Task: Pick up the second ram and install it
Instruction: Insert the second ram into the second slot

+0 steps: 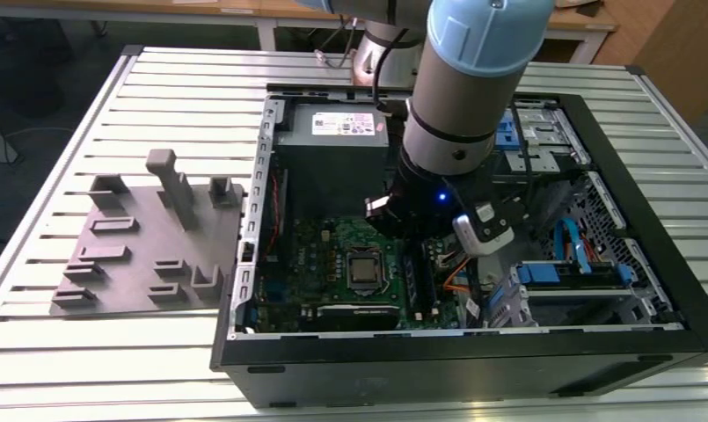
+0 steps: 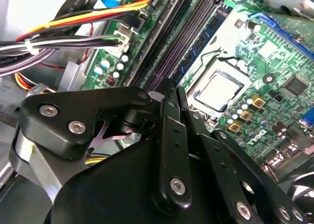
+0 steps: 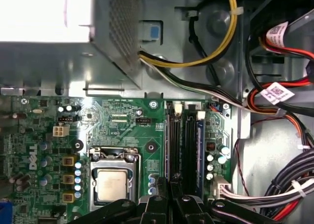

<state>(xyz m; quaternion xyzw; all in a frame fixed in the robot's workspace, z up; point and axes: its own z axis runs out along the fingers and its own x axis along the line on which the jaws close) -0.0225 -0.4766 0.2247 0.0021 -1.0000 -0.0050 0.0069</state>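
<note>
My gripper (image 1: pixel 417 262) reaches down into the open computer case (image 1: pixel 635 264) over the green motherboard (image 1: pixel 318 255). In both wrist views its black fingers (image 2: pixel 169 111) are pressed together over the memory slots beside the processor (image 3: pixel 110 185). The second ram (image 3: pixel 173 145) shows as a dark narrow strip standing on edge along one slot. It runs straight in between the fingertips of the gripper (image 3: pixel 172 187). In the second wrist view the same ram (image 2: pixel 185 46) leads up to the gripper (image 2: pixel 175 99).
A blue-edged stick (image 3: pixel 200 150) sits two slots over. Bundled cables (image 3: pixel 284 185) lie close beside the slots. The power supply (image 1: pixel 330 132) sits in the case's far left corner. A grey tray with upright pegs (image 1: pixel 142 255) stands outside the case at the exterior view's left.
</note>
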